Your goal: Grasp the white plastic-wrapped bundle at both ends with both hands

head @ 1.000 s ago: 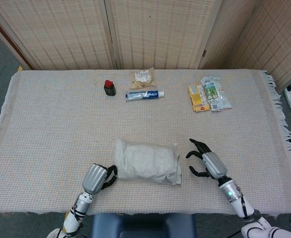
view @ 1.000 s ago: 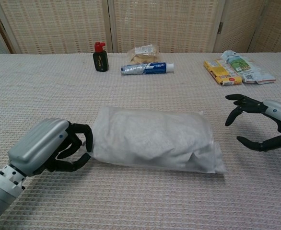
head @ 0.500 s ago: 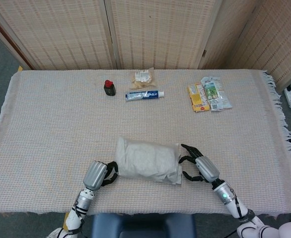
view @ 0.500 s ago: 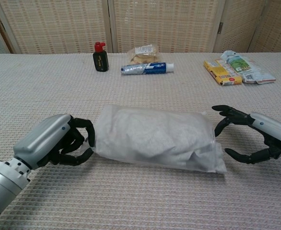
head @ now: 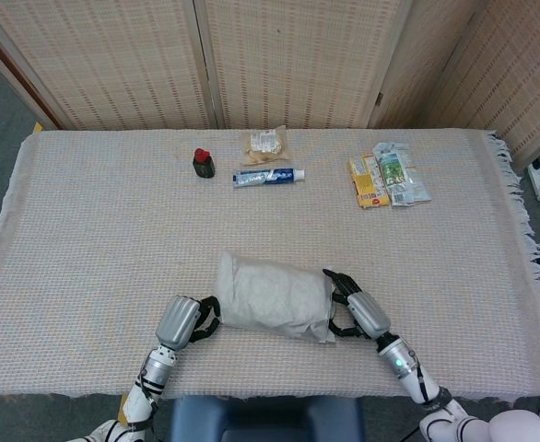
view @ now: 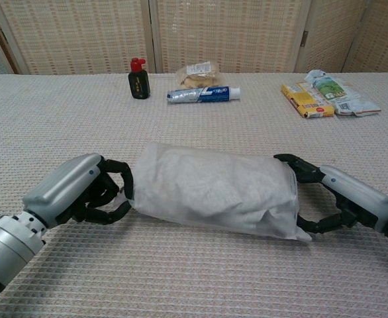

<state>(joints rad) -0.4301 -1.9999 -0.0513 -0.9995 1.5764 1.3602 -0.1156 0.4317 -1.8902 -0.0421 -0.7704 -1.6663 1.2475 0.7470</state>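
Observation:
The white plastic-wrapped bundle point(head: 275, 296) point(view: 210, 192) lies crosswise on the woven cloth near the table's front edge. My left hand point(head: 185, 320) point(view: 81, 192) is at its left end, with curled fingers point(view: 118, 175) closed against the wrap's edge. My right hand point(head: 358, 311) point(view: 333, 195) brackets the right end. Its fingers are spread, the upper ones over the top corner and the thumb low beside the loose plastic flap point(view: 300, 232). Nothing shows it squeezing the bundle.
Along the far side of the table point(head: 86, 230) stand a small black bottle with a red cap point(head: 203, 162), a toothpaste tube point(head: 268, 177), a snack bag point(head: 264, 144) and yellow and green packets point(head: 387, 175). A fringed cloth edge runs down the right.
My right hand has slid left from a gap beside the bundle until its spread fingers enclose the right end. My left hand has edged right together with the left end.

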